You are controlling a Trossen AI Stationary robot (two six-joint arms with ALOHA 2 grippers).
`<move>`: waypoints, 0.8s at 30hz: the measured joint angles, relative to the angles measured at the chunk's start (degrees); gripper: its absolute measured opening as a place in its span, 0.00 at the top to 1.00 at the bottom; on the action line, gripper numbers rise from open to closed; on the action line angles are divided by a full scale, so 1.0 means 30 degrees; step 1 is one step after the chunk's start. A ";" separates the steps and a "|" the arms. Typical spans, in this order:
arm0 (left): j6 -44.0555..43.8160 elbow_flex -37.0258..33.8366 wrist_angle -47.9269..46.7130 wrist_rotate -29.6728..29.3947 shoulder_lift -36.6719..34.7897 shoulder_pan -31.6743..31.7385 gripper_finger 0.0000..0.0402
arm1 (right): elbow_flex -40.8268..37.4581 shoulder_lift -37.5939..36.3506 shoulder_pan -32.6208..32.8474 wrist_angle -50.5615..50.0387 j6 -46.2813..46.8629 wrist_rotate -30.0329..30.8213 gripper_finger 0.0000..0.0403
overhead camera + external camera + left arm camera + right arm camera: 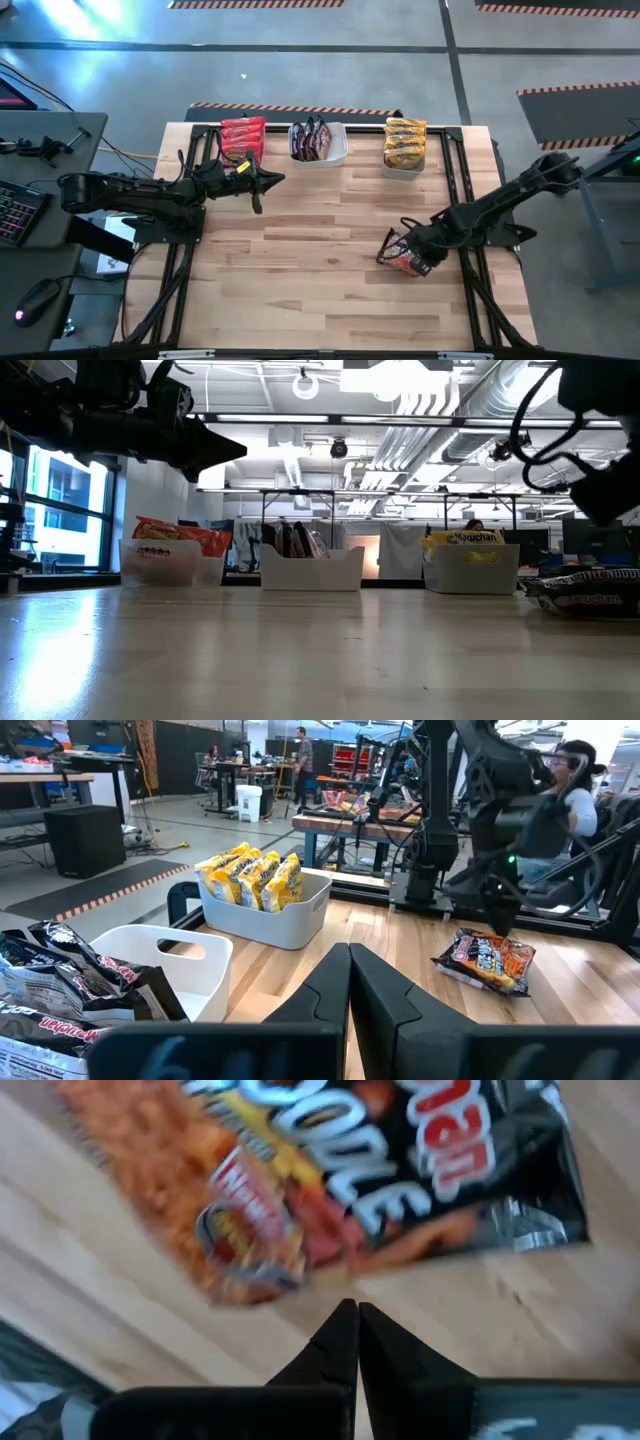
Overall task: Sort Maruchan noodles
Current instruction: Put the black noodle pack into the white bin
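Observation:
One dark-and-orange Maruchan noodle packet (pixel 402 257) lies flat on the wooden table at the right, also in the right wrist view (pixel 330 1180) and the low view (pixel 590 592). My right gripper (pixel 350 1305) is shut and points steeply down just above the packet's edge, touching nothing that I can see. My left gripper (pixel 272 181) is shut and held level above the table, near the tub of red packets (pixel 243 140). At the far edge, the middle tub (pixel 318 143) holds dark packets and the right tub (pixel 405 145) holds yellow ones.
The three tubs stand in a row along the table's far edge. Black frame rails (pixel 470 200) run along the table's left and right sides. The wood in the middle and near part is bare (pixel 300 280). A person (pixel 578 780) sits beyond the table's right side.

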 joint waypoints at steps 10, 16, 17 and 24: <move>-0.0160 0.0000 0.0147 -0.0001 0.0000 0.0000 1.00 | -0.0954 -0.0002 -0.1069 0.2351 -0.3176 0.5900 1.00; -0.0411 0.0000 0.0148 0.0016 0.0000 -0.0015 1.00 | -0.0586 -0.0002 -0.2442 0.3992 -0.6547 1.0694 1.00; -0.0591 0.0027 0.0128 0.0093 0.0000 -0.0015 1.00 | -0.0586 0.0003 -0.2707 0.4659 -0.7053 1.1216 1.00; -0.1180 0.1094 -0.0013 0.1673 0.0698 -0.0769 1.00 | -0.0586 0.0115 -0.3974 0.8064 -1.1013 1.1499 1.00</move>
